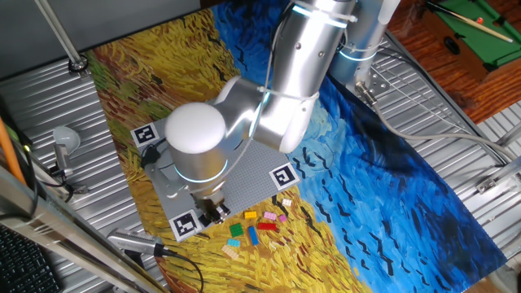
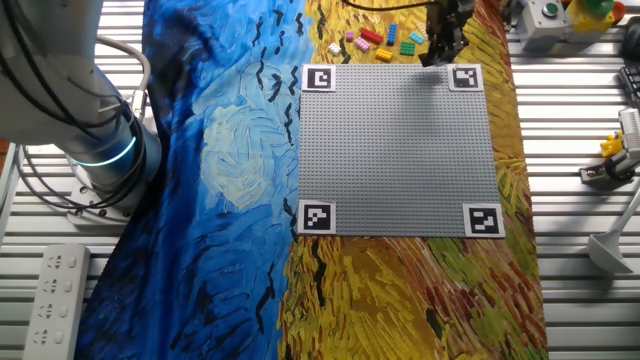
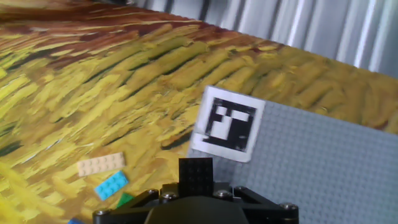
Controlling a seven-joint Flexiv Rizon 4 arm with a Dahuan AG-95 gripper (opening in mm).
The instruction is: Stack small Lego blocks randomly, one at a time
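My gripper [image 3: 196, 194] is shut on the flat black Lego block [image 3: 196, 175], which stands up between the jaws in the hand view. It hovers over the corner of the grey baseplate [image 3: 323, 162], beside a marker tag [image 3: 227, 122]. In one fixed view the gripper [image 1: 213, 212] hangs low at the plate's near corner. Loose small blocks lie on the cloth beside it: yellow [image 1: 250, 216], red [image 1: 265, 226], green [image 1: 236, 231], blue [image 1: 253, 236], tan [image 1: 232, 252]. The hand view shows the tan [image 3: 101, 164], cyan [image 3: 112, 185] and green [image 3: 126, 200] ones. The other fixed view shows the gripper [image 2: 440, 45] near the red block [image 2: 371, 37].
The baseplate [image 2: 400, 150] has marker tags at its corners, one [image 2: 318, 79] near the pile. A painted cloth [image 1: 391, 187] covers the table. Cables and a metal stand [image 1: 65, 142] sit at the left edge. The arm's base [image 2: 95, 150] stands beyond the cloth.
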